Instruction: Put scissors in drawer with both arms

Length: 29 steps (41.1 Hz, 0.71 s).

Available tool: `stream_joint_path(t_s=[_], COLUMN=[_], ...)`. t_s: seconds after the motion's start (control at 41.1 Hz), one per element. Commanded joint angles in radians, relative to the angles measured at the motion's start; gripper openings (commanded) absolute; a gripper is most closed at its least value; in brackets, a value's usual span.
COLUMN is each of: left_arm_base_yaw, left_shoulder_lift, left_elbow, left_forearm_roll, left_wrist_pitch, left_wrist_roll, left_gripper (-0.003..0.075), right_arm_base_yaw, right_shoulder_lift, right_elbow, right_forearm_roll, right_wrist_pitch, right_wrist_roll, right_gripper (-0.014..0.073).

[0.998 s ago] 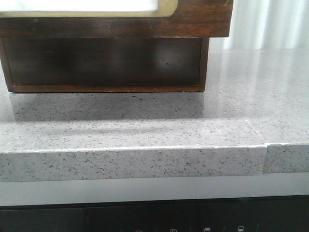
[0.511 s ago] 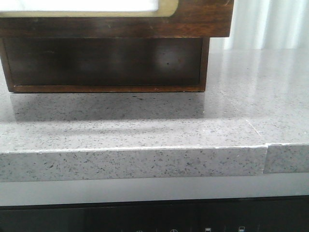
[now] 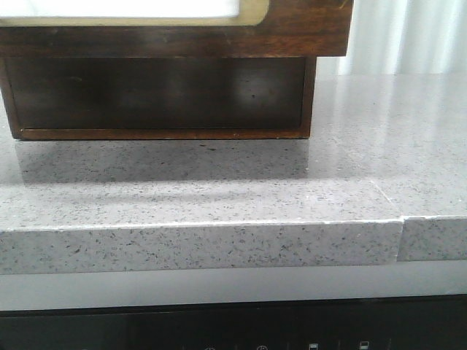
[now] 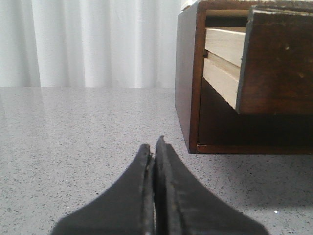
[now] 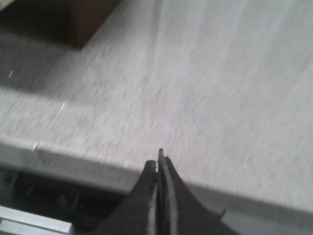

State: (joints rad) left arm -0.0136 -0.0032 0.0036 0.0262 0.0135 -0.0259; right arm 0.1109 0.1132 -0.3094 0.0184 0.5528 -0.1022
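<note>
One wooden cabinet (image 3: 160,95) stands on the speckled grey table (image 3: 219,189), its drawer (image 4: 274,58) pulled partly out. Both the left gripper (image 4: 154,152) and the right gripper (image 5: 159,164) are pressed closed, holding nothing. White curtains (image 4: 98,44) hang behind; no scissors show in any view.

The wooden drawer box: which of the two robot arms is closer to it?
Left. The left gripper, shut, sits near the wooden cabinet with its drawer pulled out. The right gripper, shut, hovers at the counter edge, farther off.

The drawer (image 3: 292,29) is cut off by the front view's top edge; its inside is hidden in every view. The right wrist view is motion-blurred, with the cabinet corner (image 5: 73,22) indistinct
</note>
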Motion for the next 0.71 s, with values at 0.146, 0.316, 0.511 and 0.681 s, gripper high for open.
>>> stream_joint_path(t_s=[0.146,0.316,0.511,0.681], left_arm_base_yaw=[-0.004,-0.004,-0.004,-0.004], left_shoulder_lift=[-0.019,-0.019,-0.019,-0.019], left_elbow=[0.025,0.025,0.025,0.025], left_forearm_roll=[0.000,0.000,0.000,0.000], left_wrist_pitch=[-0.086,-0.086,-0.086,-0.086], left_wrist_roll=[-0.003,-0.003,-0.003,-0.003], left_gripper=[-0.0020,-0.0020,-0.0020,-0.0020], right_arm_base_yaw=[-0.056,-0.069,-0.069,-0.069], right_shoulder_lift=[-0.106,-0.141,-0.140,-0.140], right_elbow=[0.205,0.311,0.336,0.336], right_forearm_roll=[-0.008,-0.007,-0.007,-0.007], right_wrist_pitch=[-0.482,-0.587,-0.619,-0.618], right_wrist_roll=[-0.007,-0.007,-0.007,-0.007], right_gripper=[-0.0117,-0.0117,-0.0117,-0.0117])
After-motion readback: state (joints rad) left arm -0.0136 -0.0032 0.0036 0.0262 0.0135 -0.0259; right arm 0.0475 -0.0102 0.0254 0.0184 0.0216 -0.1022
